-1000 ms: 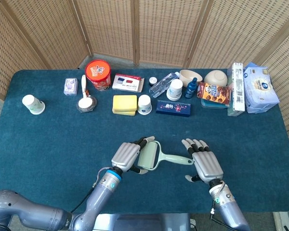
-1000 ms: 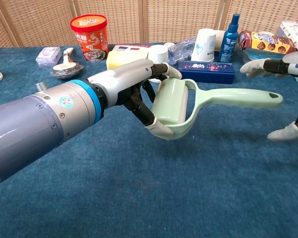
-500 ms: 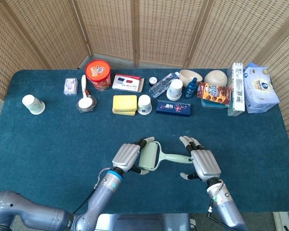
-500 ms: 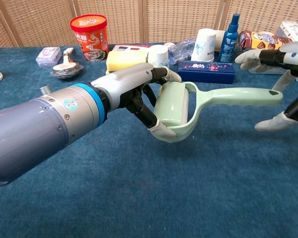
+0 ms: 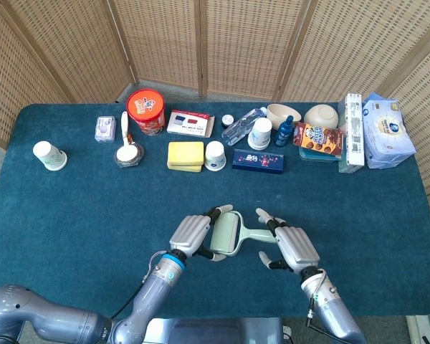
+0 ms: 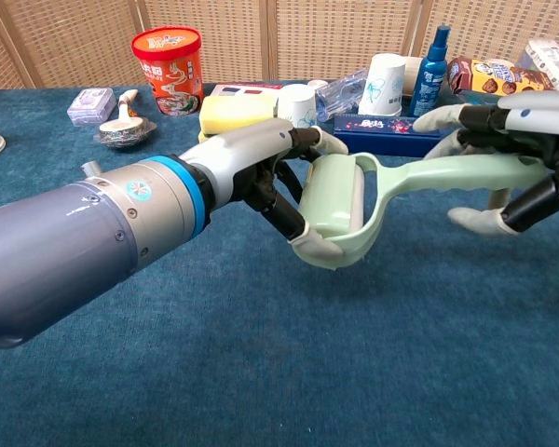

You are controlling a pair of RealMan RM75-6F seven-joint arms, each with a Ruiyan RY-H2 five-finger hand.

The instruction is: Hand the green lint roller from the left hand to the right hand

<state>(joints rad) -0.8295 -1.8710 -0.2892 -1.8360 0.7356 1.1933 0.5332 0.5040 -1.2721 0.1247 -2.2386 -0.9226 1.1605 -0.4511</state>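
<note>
Low in the middle of the head view, above the blue worktop (image 5: 72,208), the left hand (image 5: 192,234) grips the green lint roller (image 5: 229,232) by its roll end, fingers (image 6: 312,249) wrapped around the drum. The handle points toward the right of the frame, where the right hand (image 5: 292,245) has its fingers (image 6: 447,116) spread around it, above and below; whether they touch it cannot be told.

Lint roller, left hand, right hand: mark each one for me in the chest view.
lint roller (image 6: 337,194), chest view, on the roll's pale green drum.
left hand (image 6: 252,154), chest view, on the silver back.
right hand (image 6: 531,116), chest view, on the knuckle area.
</note>
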